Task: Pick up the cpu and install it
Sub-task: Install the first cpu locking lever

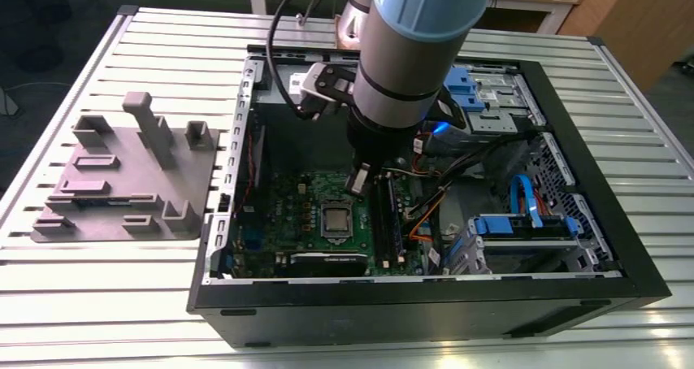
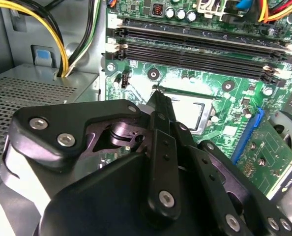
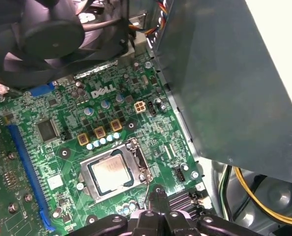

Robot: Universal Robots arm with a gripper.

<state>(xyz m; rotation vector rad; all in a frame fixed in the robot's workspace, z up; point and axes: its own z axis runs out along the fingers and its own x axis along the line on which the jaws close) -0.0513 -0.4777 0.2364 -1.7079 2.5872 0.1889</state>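
In both wrist views the gripper (image 3: 158,196) is seen with its fingers (image 2: 161,110) brought together on nothing, poised just above the green motherboard (image 3: 136,123) beside the socket. Just beyond the tips, the cpu (image 3: 111,173) is seated flat inside the metal socket frame (image 3: 138,152) — also visible at (image 1: 337,219) within the open computer case (image 1: 434,304). Farther off, the grey block fixture (image 1: 125,182) is set on the slatted table (image 1: 109,288).

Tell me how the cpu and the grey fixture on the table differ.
The cpu is a small, flat, silvery square; the fixture is a far larger grey block with upright posts. The cpu lies in the socket on the green motherboard inside the case; the fixture stands outside the case on the slatted table, at the exterior view's left. The gripper is near the cpu, away from the fixture. Both lie untouched.
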